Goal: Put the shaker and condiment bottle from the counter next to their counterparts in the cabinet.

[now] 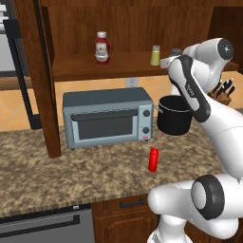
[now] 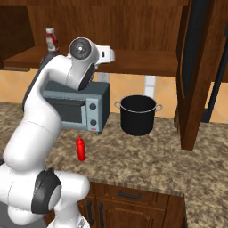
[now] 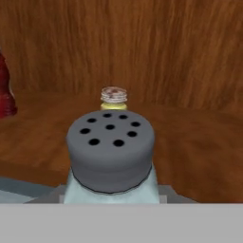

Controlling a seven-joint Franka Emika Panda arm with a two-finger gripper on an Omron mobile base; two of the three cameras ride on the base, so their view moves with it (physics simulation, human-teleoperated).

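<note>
Gripper (image 1: pixel 174 53) pinching shaker (image 3: pixel 110 156), as I judge | raised to cabinet (image 1: pixel 114 66) shelf, heading beside yellowish-green shaker (image 1: pixel 155 55) | condiment bottle (image 1: pixel 153 159) waits on counter (image 1: pixel 57 175)

Condiment bottle (image 1: pixel 153 159) on counter (image 1: pixel 71 175), before toaster oven (image 1: pixel 108 117).

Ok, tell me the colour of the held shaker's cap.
Grey, with dark holes, on the shaker. The hand view shows it best.

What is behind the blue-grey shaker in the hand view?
Behind the shaker stands the yellowish-green shaker on the cabinet shelf; just its cap and neck show, the body is covered.
</note>
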